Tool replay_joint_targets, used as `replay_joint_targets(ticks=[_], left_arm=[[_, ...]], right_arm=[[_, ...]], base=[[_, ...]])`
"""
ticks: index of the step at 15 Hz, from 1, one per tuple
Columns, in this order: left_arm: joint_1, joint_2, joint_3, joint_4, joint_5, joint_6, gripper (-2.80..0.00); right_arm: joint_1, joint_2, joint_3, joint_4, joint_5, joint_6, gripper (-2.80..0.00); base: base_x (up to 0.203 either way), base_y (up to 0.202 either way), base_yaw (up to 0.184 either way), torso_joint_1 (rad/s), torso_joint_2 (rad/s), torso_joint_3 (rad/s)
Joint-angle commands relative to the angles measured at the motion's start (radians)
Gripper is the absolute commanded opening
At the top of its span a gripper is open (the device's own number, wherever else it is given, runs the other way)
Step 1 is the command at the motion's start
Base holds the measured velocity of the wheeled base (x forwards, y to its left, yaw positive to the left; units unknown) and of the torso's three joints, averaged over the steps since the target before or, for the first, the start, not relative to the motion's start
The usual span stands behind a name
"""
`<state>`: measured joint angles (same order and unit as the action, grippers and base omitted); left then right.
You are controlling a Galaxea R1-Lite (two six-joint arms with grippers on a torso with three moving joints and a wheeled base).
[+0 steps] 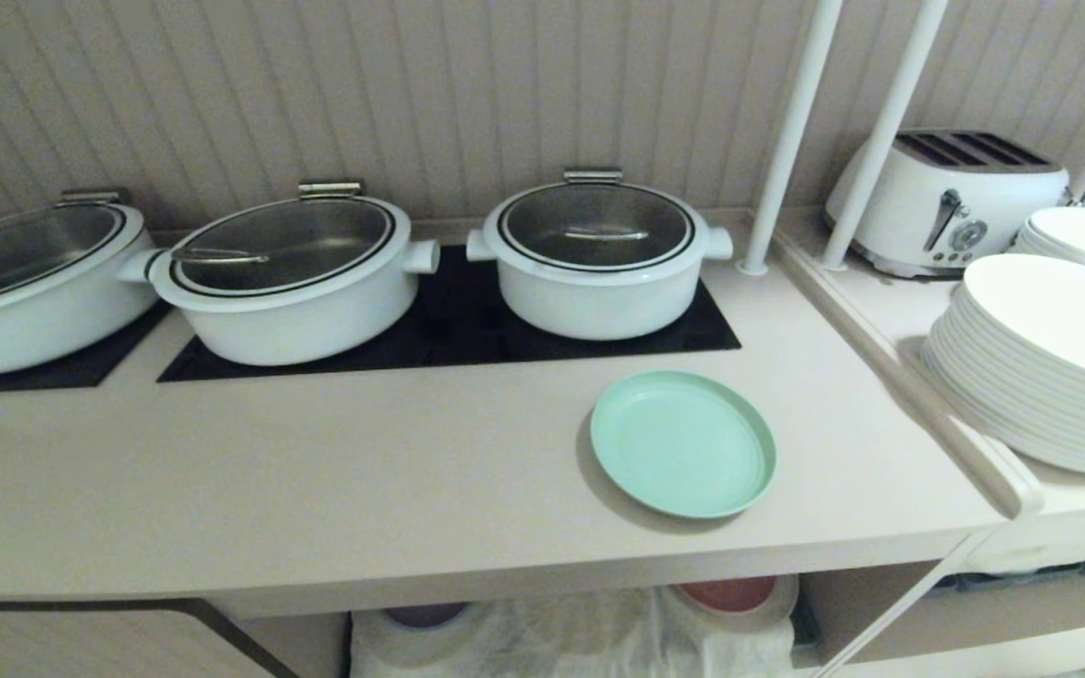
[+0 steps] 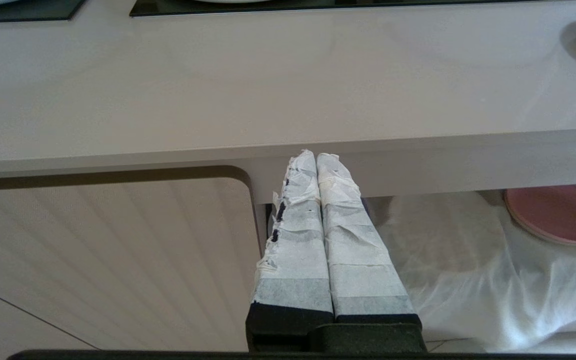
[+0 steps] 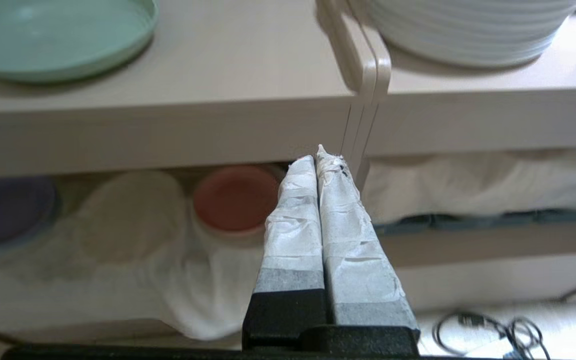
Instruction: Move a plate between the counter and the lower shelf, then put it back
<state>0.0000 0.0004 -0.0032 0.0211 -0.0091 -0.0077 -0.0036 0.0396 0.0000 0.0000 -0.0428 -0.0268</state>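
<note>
Noting plate (image 1: 683, 443): round, mint-green, low rim, near counter's (image 1: 316, 490) front edge. My left gripper (image 2: 316, 156) and right gripper (image 3: 316, 152) pinched closed, empty, below it.

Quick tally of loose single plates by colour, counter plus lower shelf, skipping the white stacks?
Mint-green plate on the counter: 1
Pink plate on the lower shelf: 1
Purple plate on the lower shelf: 1
Total: 3
</note>
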Motion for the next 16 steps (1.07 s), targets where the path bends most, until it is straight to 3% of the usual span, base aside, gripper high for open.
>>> replay_joint_targets(ticks=[1,16], left_arm=[[0.0,0.0,0.0,0.0,0.0,0.0,-2.8],[0.0,0.0,0.0,0.0,0.0,0.0,-2.8]], right_arm=[[0.002,-0.04,0.0,0.0,0.0,-0.001,-2.8],[0.002,-0.04,-0.002,0.0,-0.001,-0.002,-2.8]], base=[[0.0,0.0,0.0,0.0,0.0,0.0],[0.0,0.0,0.0,0.0,0.0,0.0]])
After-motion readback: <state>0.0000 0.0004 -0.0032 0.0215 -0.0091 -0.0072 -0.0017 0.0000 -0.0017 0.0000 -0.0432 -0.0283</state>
